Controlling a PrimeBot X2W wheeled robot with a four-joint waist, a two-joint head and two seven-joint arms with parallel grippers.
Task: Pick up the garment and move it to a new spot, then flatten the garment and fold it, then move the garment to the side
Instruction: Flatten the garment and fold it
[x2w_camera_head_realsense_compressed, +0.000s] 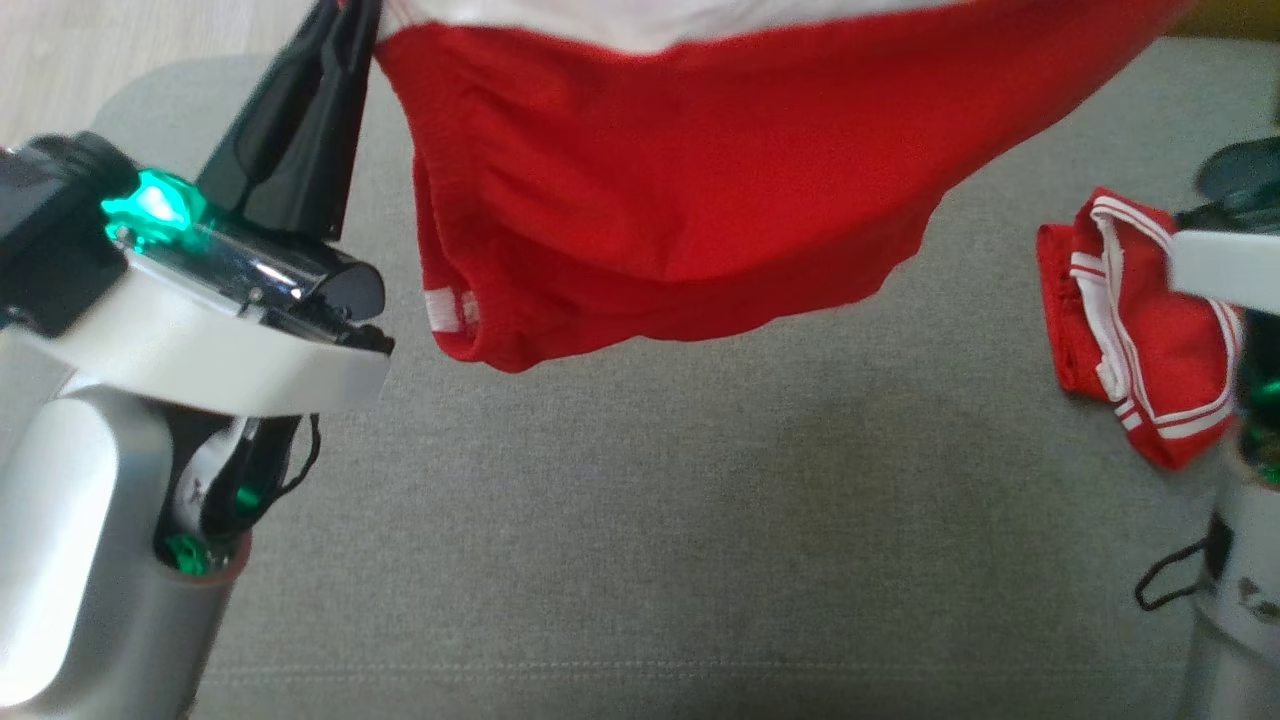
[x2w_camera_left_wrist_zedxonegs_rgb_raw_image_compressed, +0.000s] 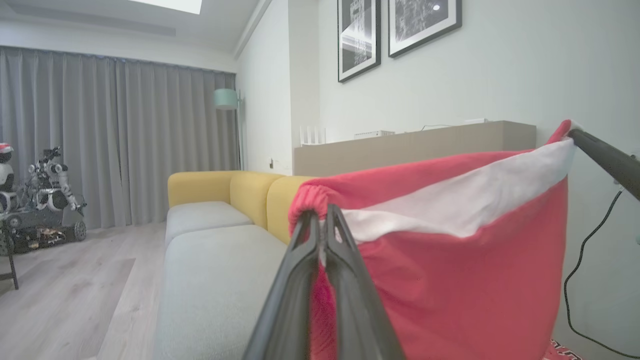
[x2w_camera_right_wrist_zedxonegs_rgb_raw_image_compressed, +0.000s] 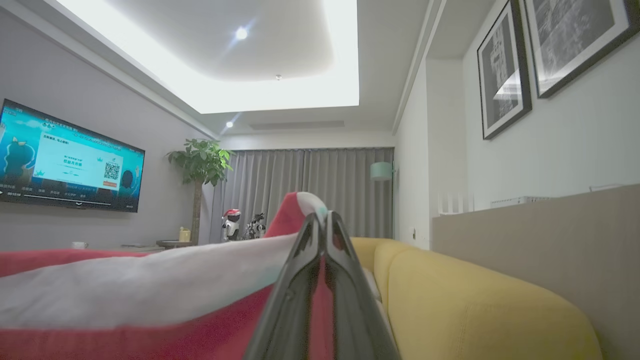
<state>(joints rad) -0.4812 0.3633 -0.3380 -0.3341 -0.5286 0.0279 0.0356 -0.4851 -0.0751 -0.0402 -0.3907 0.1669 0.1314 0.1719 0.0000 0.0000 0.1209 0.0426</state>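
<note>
The garment (x2w_camera_head_realsense_compressed: 680, 200), red with a white inner band, hangs stretched in the air above the grey sofa seat (x2w_camera_head_realsense_compressed: 700, 520). My left gripper (x2w_camera_head_realsense_compressed: 350, 15) is shut on its left top corner; the left wrist view shows the closed fingers (x2w_camera_left_wrist_zedxonegs_rgb_raw_image_compressed: 320, 215) pinching the gathered red waistband (x2w_camera_left_wrist_zedxonegs_rgb_raw_image_compressed: 450, 260). My right gripper (x2w_camera_right_wrist_zedxonegs_rgb_raw_image_compressed: 320, 217) is shut on the opposite corner, with red and white cloth (x2w_camera_right_wrist_zedxonegs_rgb_raw_image_compressed: 150, 285) running away to the left. Its dark finger (x2w_camera_left_wrist_zedxonegs_rgb_raw_image_compressed: 595, 150) also appears in the left wrist view, at the cloth's far corner. The lower hem hangs free, clear of the seat.
A second red piece with white stripes (x2w_camera_head_realsense_compressed: 1150, 330) lies folded on the seat at the right, beside my pale right forearm (x2w_camera_head_realsense_compressed: 1220, 265). Yellow backrests (x2w_camera_right_wrist_zedxonegs_rgb_raw_image_compressed: 475, 300) line the sofa's far side. Wooden floor (x2w_camera_left_wrist_zedxonegs_rgb_raw_image_compressed: 65, 290) lies beyond the sofa's left end.
</note>
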